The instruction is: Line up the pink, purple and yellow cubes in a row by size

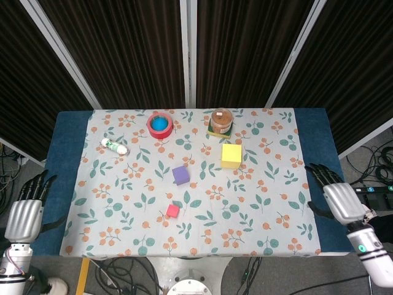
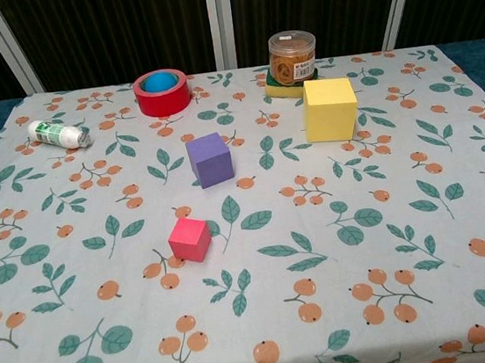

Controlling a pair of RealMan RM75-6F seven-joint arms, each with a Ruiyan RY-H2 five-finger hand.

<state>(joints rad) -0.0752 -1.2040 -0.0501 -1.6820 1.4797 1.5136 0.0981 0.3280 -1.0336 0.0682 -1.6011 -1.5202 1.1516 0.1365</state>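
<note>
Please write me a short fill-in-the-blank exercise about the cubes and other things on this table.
1. The smallest cube is ____.
2. The yellow cube sits just in front of the ____ of rubber bands.
3. Inside the red tape roll lies a ____ ball.
4. The purple cube lies between the pink and ____ cubes.

Missing words: pink; jar; blue; yellow

Pink cube point(image 2: 188, 238), purple cube point(image 2: 210, 159), yellow cube point(image 2: 330, 109) — all plain. The cloth point(image 2: 388, 217) is pale grey with green leaves and orange berries; the worktop point(image 1: 66, 160) is dark blue. Red tape roll point(image 2: 162, 92) — blue ball point(image 2: 158, 82) inside.
</note>
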